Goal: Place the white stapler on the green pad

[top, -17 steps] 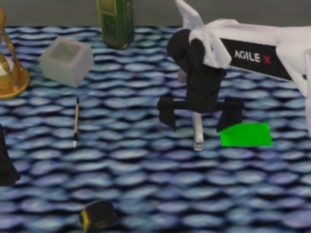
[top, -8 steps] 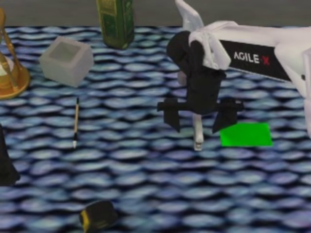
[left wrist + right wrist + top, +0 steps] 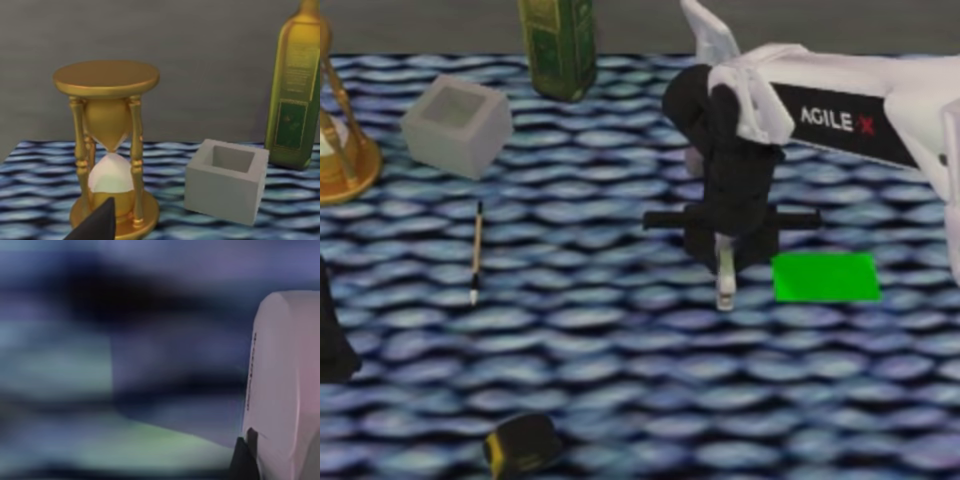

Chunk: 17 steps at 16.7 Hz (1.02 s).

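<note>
Since a second ago, right gripper fingers closed onto the white stapler; probably a narrow grip, it may slip before the green pad at 3 o'clock.

The table has a wavy blue and dark pattern. The pad is bright green. The stapler is white-grey. The hourglass is gold with white sand. The box is grey. The bottle is dark green.
</note>
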Each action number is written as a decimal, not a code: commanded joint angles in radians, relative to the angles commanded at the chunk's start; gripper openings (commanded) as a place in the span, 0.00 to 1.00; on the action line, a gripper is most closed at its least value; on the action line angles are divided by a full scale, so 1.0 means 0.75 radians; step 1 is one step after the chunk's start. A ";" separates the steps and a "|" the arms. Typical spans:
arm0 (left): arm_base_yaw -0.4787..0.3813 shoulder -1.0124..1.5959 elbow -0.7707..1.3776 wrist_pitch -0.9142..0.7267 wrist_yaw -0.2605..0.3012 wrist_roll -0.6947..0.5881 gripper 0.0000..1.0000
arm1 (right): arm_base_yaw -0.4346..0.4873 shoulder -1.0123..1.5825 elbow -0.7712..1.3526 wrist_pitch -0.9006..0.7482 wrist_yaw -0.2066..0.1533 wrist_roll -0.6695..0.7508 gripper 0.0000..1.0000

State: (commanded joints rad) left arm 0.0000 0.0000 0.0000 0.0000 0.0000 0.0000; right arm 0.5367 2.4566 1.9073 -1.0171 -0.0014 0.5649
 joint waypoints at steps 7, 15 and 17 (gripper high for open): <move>0.000 0.000 0.000 0.000 0.000 0.000 1.00 | 0.000 0.000 0.000 0.000 0.000 0.000 0.00; 0.000 0.000 0.000 0.000 0.000 0.000 1.00 | 0.000 -0.038 0.178 -0.219 -0.007 0.003 0.00; 0.000 0.000 0.000 0.000 0.000 0.000 1.00 | 0.003 -0.062 0.269 -0.348 -0.005 0.000 0.00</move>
State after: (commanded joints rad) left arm 0.0000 0.0000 0.0000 0.0000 0.0000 0.0000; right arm 0.5387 2.4101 2.1089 -1.2781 -0.0054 0.5653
